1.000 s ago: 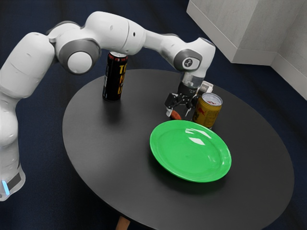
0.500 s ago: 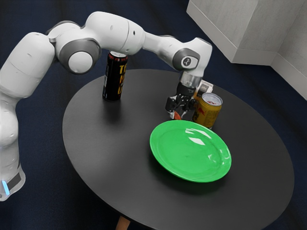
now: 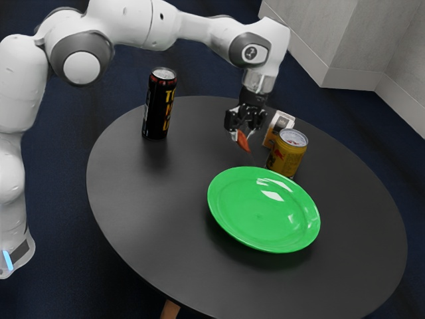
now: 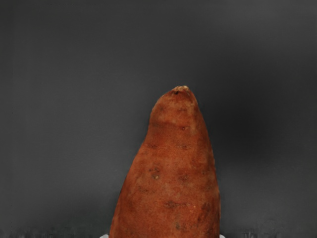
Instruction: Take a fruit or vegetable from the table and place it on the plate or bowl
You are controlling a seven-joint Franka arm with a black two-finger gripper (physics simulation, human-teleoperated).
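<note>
The tool [image 3: 242, 127], pinching the tapered orange-brown sweet potato [image 3: 244, 142] by its upper end, has risen clear of the round black counter [image 3: 146, 199], so what seems left is the short carry to the glossy green plate [image 3: 263, 207].

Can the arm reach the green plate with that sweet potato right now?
Probably yes: the gripper holds the sweet potato clear of the table, the green plate lies open, and the gold can stands beside the path, not across it.
</note>
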